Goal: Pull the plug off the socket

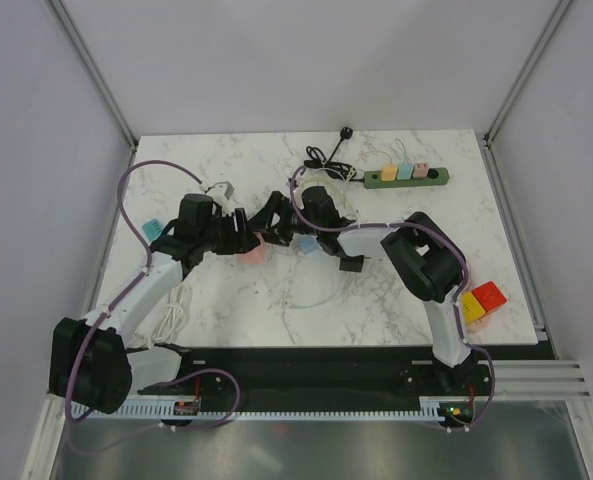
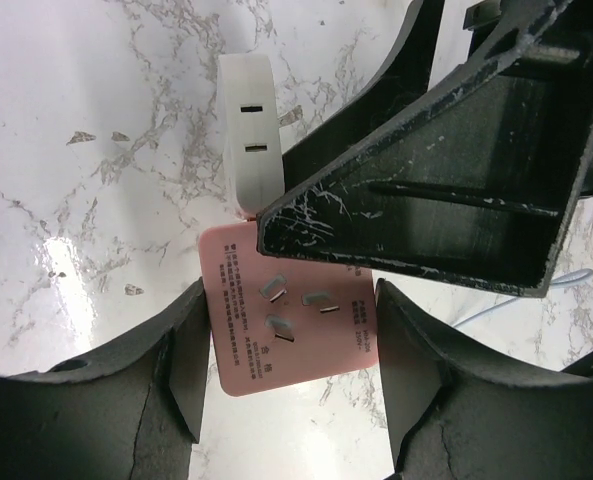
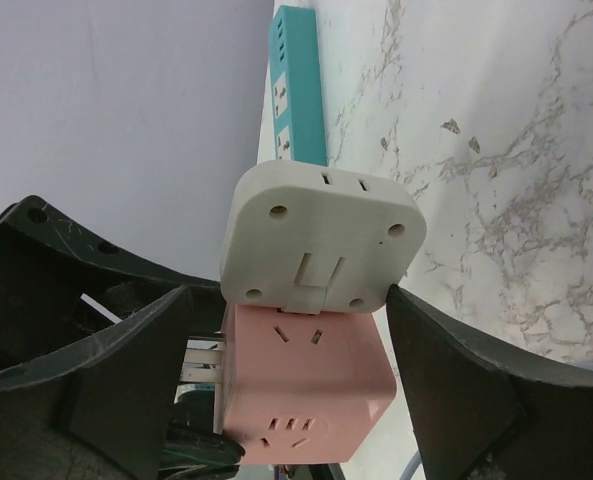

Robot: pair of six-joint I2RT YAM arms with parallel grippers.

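Right wrist view: white plug adapter (image 3: 321,240) seated on pink socket cube (image 3: 306,385), stack axis running between the two grippers at table centre. Left gripper (image 2: 291,375) clamped on the pink cube; right gripper (image 3: 286,340) spread wide — flanking the joint, nothing clearly gripped yet. Separation presumably along that shared axis — plug toward the back, cube toward the front.

I work in a lab test cell: my white marble-patterned bench (image 1: 376,290) sits boxed in by plain grey panel walls (image 1: 36,150) on slim aluminium frame posts (image 1: 91,65), with a slotted cable tray (image 1: 306,408) along its near edge.
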